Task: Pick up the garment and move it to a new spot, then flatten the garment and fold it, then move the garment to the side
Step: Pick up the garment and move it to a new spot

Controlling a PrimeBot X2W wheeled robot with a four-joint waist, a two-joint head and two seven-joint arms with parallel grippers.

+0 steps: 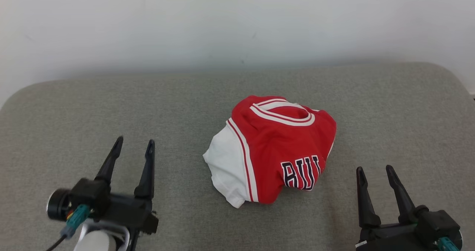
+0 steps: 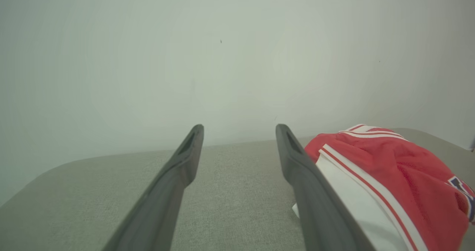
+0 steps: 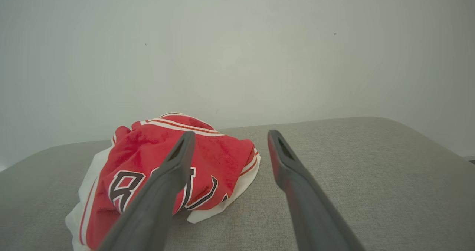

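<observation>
At near left, the left gripper (image 1: 134, 142) is hanging over the grey surface (image 1: 74, 113), its two fingers pointing far and leaning slightly right. Its jaws are standing wide apart, holding nothing.

Right of it, near the middle of the surface, the jersey (image 1: 274, 150) is lying in a crumpled heap, apart from both grippers. Its long axis is running from near left to far right. A white part is lying at the near-left end, and the red part with the white-striped neck opening is facing up at the far side. Dark, white-edged letters at its near right are reading "BU", and the next letter is folded under.

At near right, the right gripper (image 1: 374, 169) is pointing far and leaning slightly left, its jaws also spread and empty.
</observation>
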